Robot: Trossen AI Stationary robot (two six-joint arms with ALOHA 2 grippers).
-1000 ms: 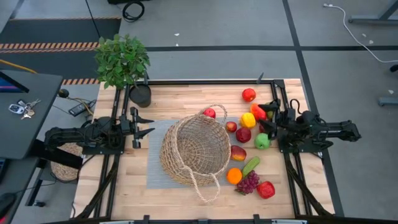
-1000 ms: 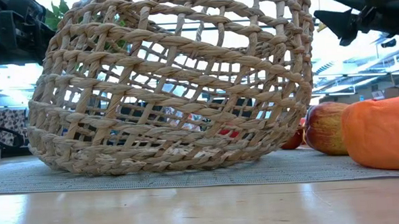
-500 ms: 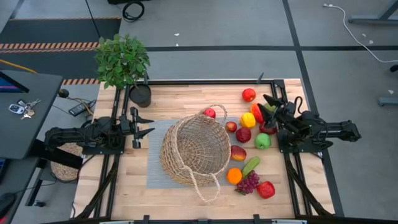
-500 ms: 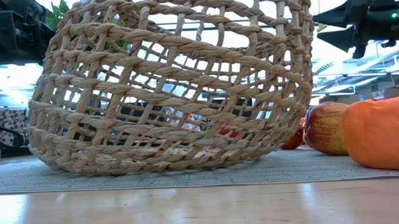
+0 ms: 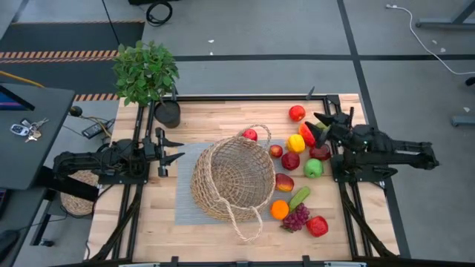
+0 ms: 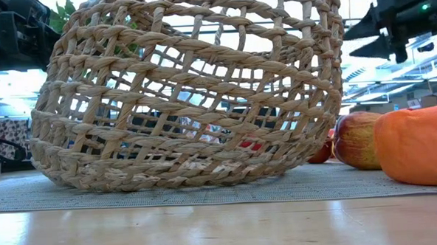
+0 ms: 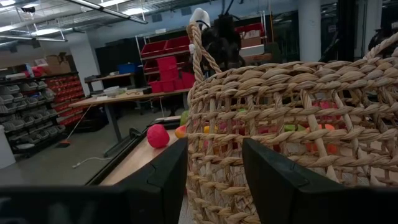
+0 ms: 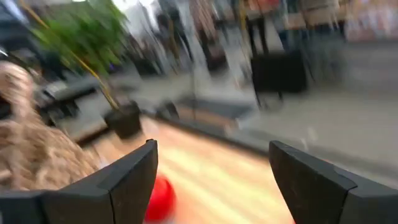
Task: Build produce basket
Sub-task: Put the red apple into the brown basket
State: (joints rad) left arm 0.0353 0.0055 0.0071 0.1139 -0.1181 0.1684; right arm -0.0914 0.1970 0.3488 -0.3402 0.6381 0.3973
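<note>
Wicker basket (image 5: 232, 178): upright at table centre, empty. Produce (image 5: 297, 170): loose along the right side of the table. Right gripper (image 5: 320, 127): fingers wide apart, holding nothing, swung in half a second toward the far red apple (image 5: 297, 113); first pick likely. Left gripper (image 5: 172, 148): parked near the left edge, fingers apart, unchanged.

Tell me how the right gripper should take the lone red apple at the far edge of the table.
Come straight down on the red apple and close across its widest middle. It sits alone on bare wood, clear of the other produce, so the fingers have room on either side. The right gripper is open and close by, nearer the yellow pepper.
</note>
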